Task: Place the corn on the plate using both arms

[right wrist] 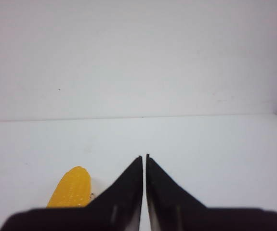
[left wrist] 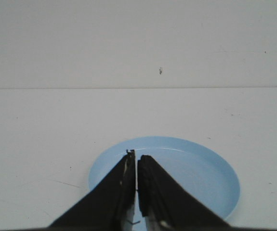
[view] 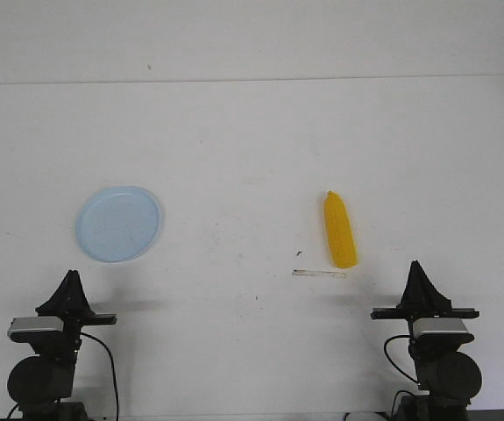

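**Both grippers parked, corn still to be picked up**

Nearest the camera are my two arms, sitting low at the near edge of the table (view: 252, 368). My left gripper (view: 72, 279) and my right gripper (view: 417, 267) both point forward, and in each wrist view the fingers are pressed almost together with only a hairline slit between them; neither holds anything.

Just ahead of my right gripper and off toward my left side lies the corn (view: 340, 231), flat on the table, lengthwise away from me with its pointed end farthest from me. A thin pale strip (view: 319, 274) lies on the table just short of its near end. Directly ahead of my left gripper, close by, is the plate (view: 118, 224), with nothing on it. Corn and plate are well apart.

I judge the corn to be stiff, light and smooth-skinned, so it may roll or slip out of pointed fingers. I would open wide and close across the thick middle, square to its length, rather than near the tapering tip. The plate looks light too, and could slide if nudged.
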